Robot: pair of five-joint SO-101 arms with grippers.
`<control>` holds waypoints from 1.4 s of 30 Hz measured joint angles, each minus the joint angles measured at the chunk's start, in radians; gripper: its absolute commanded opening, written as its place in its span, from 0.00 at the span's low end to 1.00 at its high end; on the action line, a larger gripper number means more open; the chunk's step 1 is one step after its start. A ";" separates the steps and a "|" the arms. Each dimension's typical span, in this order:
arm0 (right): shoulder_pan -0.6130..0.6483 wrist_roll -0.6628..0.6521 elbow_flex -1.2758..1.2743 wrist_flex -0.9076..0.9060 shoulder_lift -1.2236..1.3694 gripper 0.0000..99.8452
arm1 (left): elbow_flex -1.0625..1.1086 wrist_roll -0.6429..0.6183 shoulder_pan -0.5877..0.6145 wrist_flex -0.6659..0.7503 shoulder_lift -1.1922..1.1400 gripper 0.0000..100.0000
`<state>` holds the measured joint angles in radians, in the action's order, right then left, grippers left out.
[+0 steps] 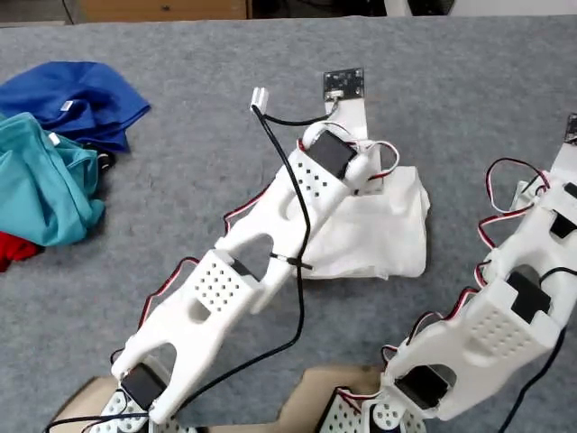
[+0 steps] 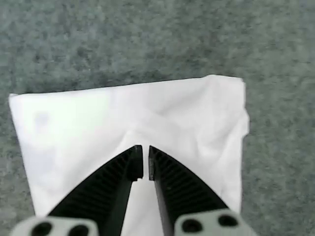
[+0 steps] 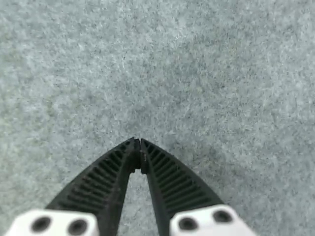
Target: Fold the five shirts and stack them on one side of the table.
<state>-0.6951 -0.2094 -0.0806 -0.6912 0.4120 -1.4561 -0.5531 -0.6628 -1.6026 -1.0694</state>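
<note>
Shirt pile (image 1: 45, 180) apart from white shirt (image 1: 388, 234)

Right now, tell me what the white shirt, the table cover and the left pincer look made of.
White shirt: soft matte cloth, likely cotton knit; it creases and folds. Table cover: grey felt or short-pile carpet, fuzzy and speckled. Left pincer: seemingly hard black plastic, matte, with ribbed inner faces.
</note>
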 measured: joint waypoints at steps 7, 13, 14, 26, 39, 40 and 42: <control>0.000 0.000 0.000 0.000 0.000 0.01 | 0.006 -0.023 0.005 0.000 -0.103 0.02; -0.003 0.006 0.000 0.000 0.000 0.01 | 0.005 -0.057 -0.069 -0.011 -0.112 0.02; -0.006 0.006 0.000 0.000 0.000 0.01 | -0.002 -0.057 -0.086 -0.028 -0.112 0.02; -0.089 0.120 0.103 0.000 0.063 0.01 | -0.173 -0.057 -0.249 -0.123 -0.112 0.02; -0.089 0.126 0.262 -0.133 0.160 0.01 | -0.172 -0.061 0.028 -0.071 -0.080 0.02; -0.089 0.126 0.262 -0.133 0.160 0.01 | -0.161 -0.061 0.034 -0.058 -0.107 0.02; -0.089 0.126 0.262 -0.133 0.160 0.01 | -0.152 -0.058 0.034 -0.049 -0.167 0.02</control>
<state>-0.7841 -0.0836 0.1818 -0.8247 0.5715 -1.6080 -0.6114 -0.6291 -1.6517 -1.2367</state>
